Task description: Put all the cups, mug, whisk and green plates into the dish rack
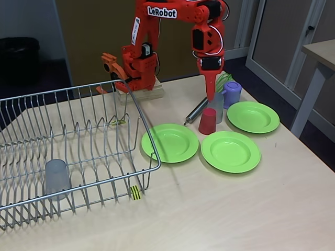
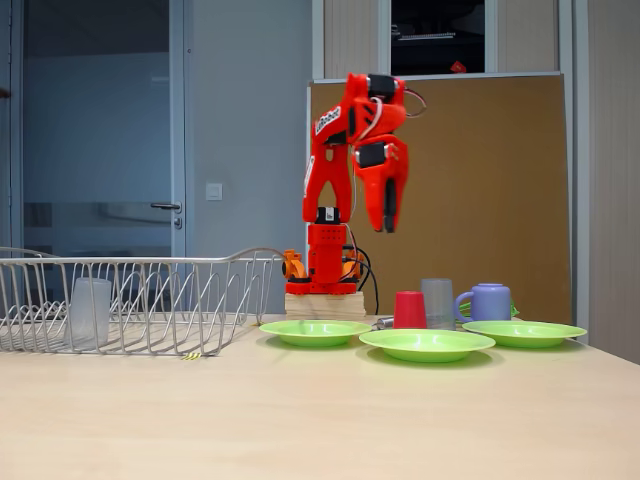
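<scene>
1. The claw (image 1: pixel 211 93) hangs above the cluster of cups at the back of the surface (image 1: pixel 235 209), pointing straight down. Its jaws look closed or nearly so and hold nothing. The low side-on fixed view shows the claw (image 2: pixel 386 215) well clear of the cup tops.
2. One grey cup (image 1: pixel 56 179) already stands upside down inside the dish rack (image 1: pixel 78 151), near its front left corner.
3. The red cup (image 1: pixel 208 121) stands mouth-down just beside the second grey cup (image 1: pixel 218 106). Both look like thin, light plastic, probably slippery. A pinch across the tapered wall near the top seems safest, and a hard squeeze may make one pop out.
4. The purple mug (image 1: pixel 232 93) sits behind them, its handle (image 2: pixel 463 303) turned left in the side-on view. It looks light and rigid, so either the rim or the handle would serve as a hold.
5. The whisk (image 1: pixel 201 109) lies slantwise, its handle to the left of the cups. Its silver handle is stiff and slim and looks the better place to grip, since the green wires would likely flex.
6. Three green plates (image 1: pixel 170 143) (image 1: pixel 231 151) (image 1: pixel 253 116) lie flat. Being wide, they offer only the raised rim for a grip, and each will likely swing once lifted.
</scene>
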Available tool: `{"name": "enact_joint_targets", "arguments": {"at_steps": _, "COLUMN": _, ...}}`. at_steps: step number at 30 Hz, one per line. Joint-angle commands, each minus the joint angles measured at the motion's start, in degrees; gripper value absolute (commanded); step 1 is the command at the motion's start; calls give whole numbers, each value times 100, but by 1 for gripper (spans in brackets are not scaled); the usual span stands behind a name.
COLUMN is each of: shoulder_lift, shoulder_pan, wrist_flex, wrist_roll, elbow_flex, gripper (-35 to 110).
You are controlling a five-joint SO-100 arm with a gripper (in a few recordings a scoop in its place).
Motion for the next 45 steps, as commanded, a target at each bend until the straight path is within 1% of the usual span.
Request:
{"name": "enact_joint_targets", "arguments": {"at_steps": 1, "shoulder_lift": 448, "shoulder_pan": -475, "wrist_flex": -220, "wrist_roll": 255, "elbow_flex": 431, "gripper": 16}}
{"name": "enact_joint_targets", "arguments": {"at_steps": 6, "shoulder_lift": 791, "shoulder_pan": -519, "wrist_flex": -1257, "wrist_roll": -105, "elbow_flex": 1397, "gripper": 25}}
{"name": "enact_joint_targets", "arguments": {"at_steps": 12, "shoulder_lift": 817, "shoulder_pan": -562, "wrist_flex": -1925, "wrist_roll": -132, "elbow_flex": 2241, "gripper": 29}}
{"name": "enact_joint_targets", "arguments": {"at_steps": 16, "shoulder_lift": 896, "shoulder_pan": -712, "wrist_flex": -2092, "wrist_roll": -246, "elbow_flex": 2733, "gripper": 31}}
{"name": "enact_joint_targets", "arguments": {"at_steps": 20, "shoulder_lift": 1072, "shoulder_pan": -835, "wrist_flex": -2118, "wrist_roll": -888, "elbow_flex": 3155, "gripper": 34}}
{"name": "enact_joint_targets", "arguments": {"at_steps": 25, "shoulder_lift": 1406, "shoulder_pan": -747, "wrist_flex": -1863, "wrist_roll": -1942, "elbow_flex": 3252, "gripper": 37}}
{"name": "enact_joint_targets", "arguments": {"at_steps": 28, "shoulder_lift": 1468, "shoulder_pan": -694, "wrist_flex": -1934, "wrist_roll": -2531, "elbow_flex": 3340, "gripper": 38}}
{"name": "enact_joint_targets", "arguments": {"at_steps": 30, "shoulder_lift": 1441, "shoulder_pan": -712, "wrist_flex": -2057, "wrist_roll": -2716, "elbow_flex": 3445, "gripper": 39}}
{"name": "enact_joint_targets", "arguments": {"at_steps": 35, "shoulder_lift": 1274, "shoulder_pan": -905, "wrist_flex": -2443, "wrist_roll": -2918, "elbow_flex": 3727, "gripper": 41}}
{"name": "enact_joint_targets", "arguments": {"at_steps": 39, "shoulder_lift": 1310, "shoulder_pan": -1037, "wrist_flex": -2936, "wrist_roll": -2874, "elbow_flex": 4219, "gripper": 41}}
{"name": "enact_joint_targets", "arguments": {"at_steps": 45, "shoulder_lift": 1327, "shoulder_pan": -1116, "wrist_flex": -3393, "wrist_roll": -2813, "elbow_flex": 4676, "gripper": 41}}
